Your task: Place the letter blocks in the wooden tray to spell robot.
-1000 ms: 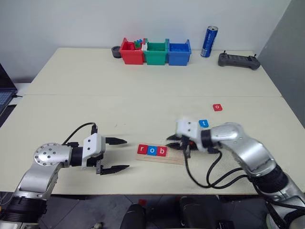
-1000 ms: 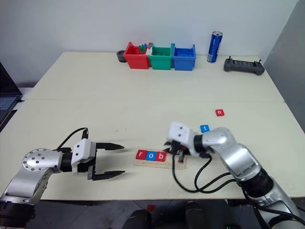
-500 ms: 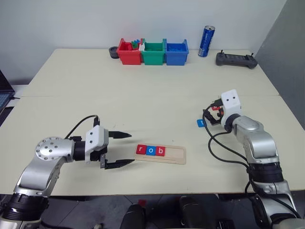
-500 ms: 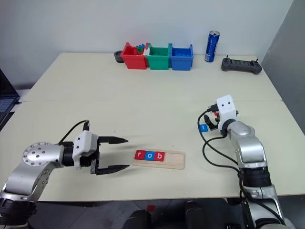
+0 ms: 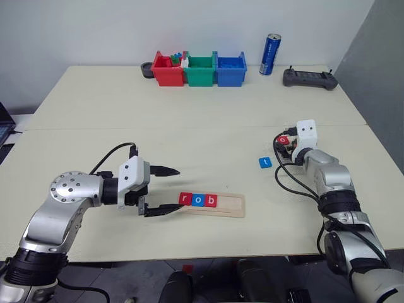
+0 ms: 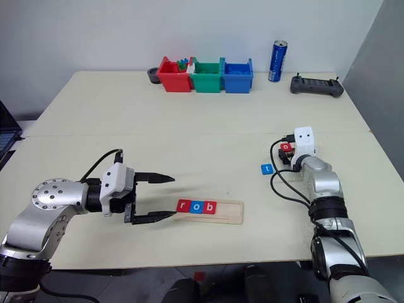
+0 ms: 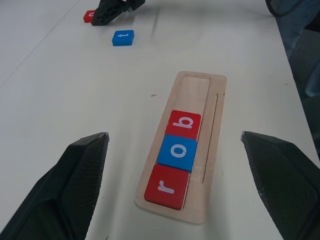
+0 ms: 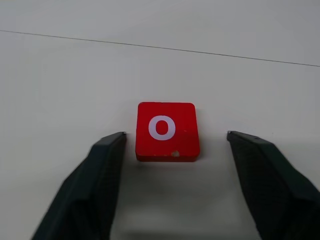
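The wooden tray (image 5: 228,205) lies near the table's front edge. In its left part sit a red r (image 5: 185,199), a blue o (image 5: 198,200) and a red b (image 5: 211,201); its right part is bare. A blue t block (image 5: 265,162) lies loose to the right of the tray. Farther right is a red o block (image 8: 167,131), flat on the table between the fingers of my open right gripper (image 8: 175,135), with a gap on each side. My left gripper (image 5: 179,189) stands wide open at the tray's left end, holding nothing.
Red (image 5: 169,69), green (image 5: 201,69) and blue (image 5: 231,69) bins line the far edge, with a blue can (image 5: 270,46) and a black controller (image 5: 309,78) to their right. A laptop (image 5: 5,121) sits off the left side.
My right gripper has swung from the tray's right end out to the red o block and now straddles it. My left gripper has drawn a little closer to the tray's left end.
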`<state>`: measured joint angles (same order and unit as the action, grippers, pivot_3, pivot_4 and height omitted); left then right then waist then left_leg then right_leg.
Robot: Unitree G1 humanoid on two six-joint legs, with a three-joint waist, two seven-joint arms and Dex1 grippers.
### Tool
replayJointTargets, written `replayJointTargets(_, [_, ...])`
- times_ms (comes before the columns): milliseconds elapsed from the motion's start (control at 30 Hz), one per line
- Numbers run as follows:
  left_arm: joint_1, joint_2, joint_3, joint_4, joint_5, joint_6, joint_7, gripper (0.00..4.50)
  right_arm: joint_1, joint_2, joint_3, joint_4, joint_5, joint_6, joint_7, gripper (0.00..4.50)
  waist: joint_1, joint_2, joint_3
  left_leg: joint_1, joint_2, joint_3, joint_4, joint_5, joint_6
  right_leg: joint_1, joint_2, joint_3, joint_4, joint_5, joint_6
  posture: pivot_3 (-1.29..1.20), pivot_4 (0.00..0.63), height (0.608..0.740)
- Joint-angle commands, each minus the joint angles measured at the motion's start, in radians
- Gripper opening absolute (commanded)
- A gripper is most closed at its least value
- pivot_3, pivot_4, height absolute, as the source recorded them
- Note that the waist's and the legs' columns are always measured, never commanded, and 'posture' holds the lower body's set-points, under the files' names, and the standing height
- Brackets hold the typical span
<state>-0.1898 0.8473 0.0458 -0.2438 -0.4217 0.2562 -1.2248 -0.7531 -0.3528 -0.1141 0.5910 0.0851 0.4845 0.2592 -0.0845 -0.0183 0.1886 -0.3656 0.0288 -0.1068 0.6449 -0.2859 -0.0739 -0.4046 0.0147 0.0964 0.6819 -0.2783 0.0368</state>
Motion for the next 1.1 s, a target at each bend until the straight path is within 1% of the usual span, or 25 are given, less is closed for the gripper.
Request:
replayJointTargets(33, [0.023,-0.003,0.018,-0.012,-0.008,-0.030,-0.001,4.50,0.000,-0.011,-0.001,0.063,-0.007,-0.009,0.005,2.16,0.000,0.000,0.000,0.000,0.000,0.000,0.000,0.000,0.000,0.000,0.000,0.000,0.000,0.000,0.000,0.00,0.150,0.740])
replayJointTargets(100, [0.030,-0.004,0.019,0.003,-0.004,-0.047,-0.007,4.50,-0.002,-0.014,0.002,0.070,-0.007,-0.013,0.008,1.46,0.001,0.000,0.000,0.000,0.000,0.000,0.000,0.000,0.000,0.000,0.000,0.000,0.000,0.000,0.000,0.00,0.150,0.740])
replayJointTargets(167, [0.032,-0.007,0.017,0.017,0.001,-0.063,-0.010,4.50,0.020,-0.020,0.002,0.006,-0.008,0.003,0.000,1.44,0.001,-0.001,0.000,0.000,0.000,0.000,0.000,0.000,0.000,0.000,0.000,0.000,0.000,0.000,0.000,0.00,0.150,0.740])
replayJointTargets(233, [0.032,-0.012,0.011,0.025,0.003,-0.073,-0.007,4.50,0.094,-0.027,-0.007,-0.184,-0.004,0.054,-0.018,1.44,0.006,-0.001,0.000,0.000,0.000,0.000,0.000,0.000,0.000,0.000,0.000,0.000,0.000,0.000,0.000,0.00,0.150,0.740])
replayJointTargets(267, [0.035,-0.015,0.010,0.026,0.005,-0.078,-0.006,4.50,0.149,-0.025,-0.018,-0.323,0.005,0.105,-0.033,1.44,0.008,-0.001,0.000,-0.001,0.000,-0.001,0.000,0.000,0.000,0.000,0.000,-0.001,0.000,0.000,0.000,0.00,0.150,0.740])
replayJointTargets(300, [0.037,-0.017,0.009,0.027,0.005,-0.081,-0.006,4.50,0.187,-0.024,-0.025,-0.417,0.012,0.143,-0.043,1.44,0.010,0.000,0.000,-0.002,0.000,-0.002,-0.001,0.000,0.000,-0.001,0.000,-0.001,0.000,0.000,0.000,0.00,0.150,0.740])
replayJointTargets(367, [0.050,-0.020,0.009,0.028,0.006,-0.090,-0.007,4.50,0.322,0.005,-0.048,-0.743,0.042,0.293,-0.080,1.44,0.011,0.000,0.000,-0.004,0.000,-0.002,-0.002,0.000,0.000,-0.003,0.000,-0.001,-0.001,0.000,0.000,0.00,0.150,0.740])
replayJointTargets(433, [0.058,-0.020,0.010,0.032,0.005,-0.098,-0.011,4.50,0.449,0.044,-0.049,-1.020,0.067,0.434,-0.111,1.44,0.012,0.002,-0.001,-0.008,0.000,-0.002,-0.002,0.000,0.000,-0.008,-0.001,-0.001,0.000,0.000,0.000,0.00,0.150,0.740])
replayJointTargets(467, [0.060,-0.020,0.011,0.035,0.004,-0.100,-0.013,4.50,0.489,0.057,-0.043,-1.104,0.072,0.484,-0.120,1.44,0.011,0.002,-0.001,-0.011,0.000,-0.003,-0.001,0.000,0.000,-0.009,0.000,-0.002,0.000,0.000,0.000,0.00,0.150,0.740])
replayJointTargets(500, [0.058,-0.021,0.008,0.041,0.005,-0.104,-0.016,4.50,0.556,0.083,-0.021,-1.208,0.076,0.540,-0.138,1.44,0.010,0.002,-0.001,-0.012,0.000,-0.003,0.000,0.000,0.000,-0.011,0.000,-0.001,0.001,0.000,0.000,0.00,0.150,0.740])
replayJointTargets(567, [0.050,-0.022,0.001,0.051,0.004,-0.108,-0.022,4.50,0.671,0.132,0.032,-1.353,0.076,0.615,-0.173,1.44,0.010,0.002,-0.001,-0.014,0.000,-0.003,0.000,0.000,0.000,-0.014,0.000,-0.002,0.003,0.000,0.000,0.00,0.150,0.740])
replayJointTargets(633, [0.041,-0.023,-0.006,0.055,0.004,-0.107,-0.026,4.50,0.753,0.198,0.065,-1.418,0.078,0.660,-0.204,1.44,0.010,0.002,-0.001,-0.013,0.000,-0.003,0.001,0.000,0.000,-0.014,0.000,-0.001,0.006,0.000,0.000,0.00,0.150,0.740])
replayJointTargets(700, [0.031,-0.025,-0.012,0.056,0.003,-0.103,-0.030,4.50,0.790,0.254,0.091,-1.430,0.074,0.662,-0.226,1.44,0.007,0.002,-0.001,-0.013,0.000,-0.001,0.001,0.001,-0.001,-0.015,0.000,0.000,0.006,-0.001,0.000,0.00,0.150,0.740])
replayJointTargets(800, [0.012,-0.022,-0.020,0.054,-0.001,-0.088,-0.037,4.50,0.799,0.296,0.118,-1.403,0.058,0.630,-0.254,1.44,0.004,0.001,-0.001,-0.012,0.000,0.000,0.002,0.001,-0.002,-0.014,0.000,0.001,0.005,-0.002,0.005,0.00,0.150,0.740])
replayJointTargets(967, [-0.009,-0.022,-0.024,0.057,-0.001,-0.079,-0.043,4.50,0.791,0.357,0.118,-1.327,0.034,0.562,-0.301,1.44,0.003,0.001,-0.001,-0.012,0.000,-0.001,0.001,0.002,-0.002,-0.014,0.001,0.000,0.006,-0.001,0.004,0.00,0.150,0.740])
replayJointTargets(1000, [-0.009,-0.022,-0.025,0.058,0.000,-0.080,-0.044,4.50,0.792,0.372,0.112,-1.321,0.036,0.554,-0.309,2.20,0.003,0.001,-0.001,-0.012,0.000,-0.001,0.001,0.002,-0.003,-0.014,0.001,0.000,0.006,-0.001,0.003,0.00,0.150,0.740])
replayJointTargets(1067, [-0.006,-0.023,-0.024,0.058,0.002,-0.085,-0.045,4.50,0.786,0.399,0.106,-1.314,0.041,0.533,-0.320,2.81,0.003,0.001,-0.001,-0.012,0.000,-0.001,0.001,0.002,-0.002,-0.015,0.001,0.000,0.006,0.000,0.002,0.00,0.150,0.740])
replayJointTargets(1100, [-0.002,-0.023,-0.022,0.059,0.003,-0.089,-0.046,4.50,0.778,0.407,0.103,-1.316,0.043,0.520,-0.323,3.25,0.003,0.001,-0.001,-0.012,0.001,-0.001,0.001,0.002,-0.003,-0.015,0.001,0.000,0.006,0.000,0.002,0.00,0.150,0.740])
